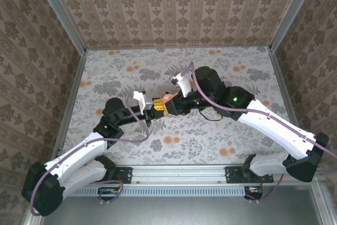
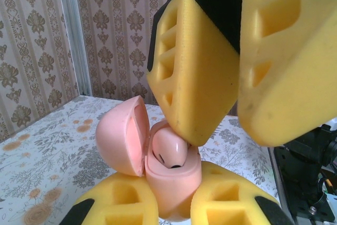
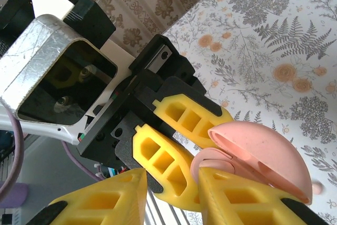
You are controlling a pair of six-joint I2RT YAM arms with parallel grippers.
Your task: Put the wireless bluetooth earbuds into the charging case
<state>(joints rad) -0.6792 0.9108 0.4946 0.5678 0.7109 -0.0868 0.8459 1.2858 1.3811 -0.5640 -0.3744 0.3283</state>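
Earbud sat inside open charging case, clamped by left pincer; right pincer stood part-open, gripping nothing, one fingertip on it; best was pressing straight down, gently.

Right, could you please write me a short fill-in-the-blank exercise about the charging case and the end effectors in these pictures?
1. The lid of the pink charging case stands ____.
2. The left end effector is shut on the ____'s base.
3. A finger of the right end effector touches the earbud in the case from ____.
4. Both end effectors' fingers are ____.
Missing words: open; case; above; yellow.
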